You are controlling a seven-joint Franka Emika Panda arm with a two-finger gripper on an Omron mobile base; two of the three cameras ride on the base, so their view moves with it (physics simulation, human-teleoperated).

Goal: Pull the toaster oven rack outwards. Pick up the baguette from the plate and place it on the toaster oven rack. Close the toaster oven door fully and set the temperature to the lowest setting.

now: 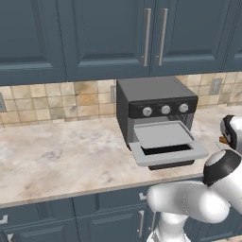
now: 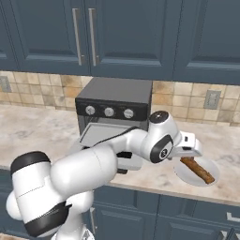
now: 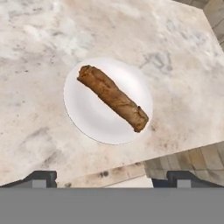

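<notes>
The toaster oven point(image 1: 156, 106) stands on the counter with its door point(image 1: 170, 152) folded down flat. The light grey rack point(image 1: 163, 134) sticks out over the door. In the right base view the oven point(image 2: 115, 101) sits left of the plate point(image 2: 187, 174), which carries the brown baguette point(image 2: 198, 169). My gripper point(image 2: 185, 154) hovers just above the plate's left side. From the hand view I look down on the baguette point(image 3: 113, 98) lying diagonally across the plate point(image 3: 87, 113). My gripper point(image 3: 112, 179) is open, with nothing between the fingertips point(image 3: 41, 178).
Dark blue wall cabinets point(image 1: 118, 33) hang over the oven. A tiled backsplash with an outlet point(image 2: 212, 99) runs behind the marble counter point(image 1: 56, 151). The counter's front edge lies close to the plate. My own arm point(image 2: 93, 168) crosses in front of the oven door.
</notes>
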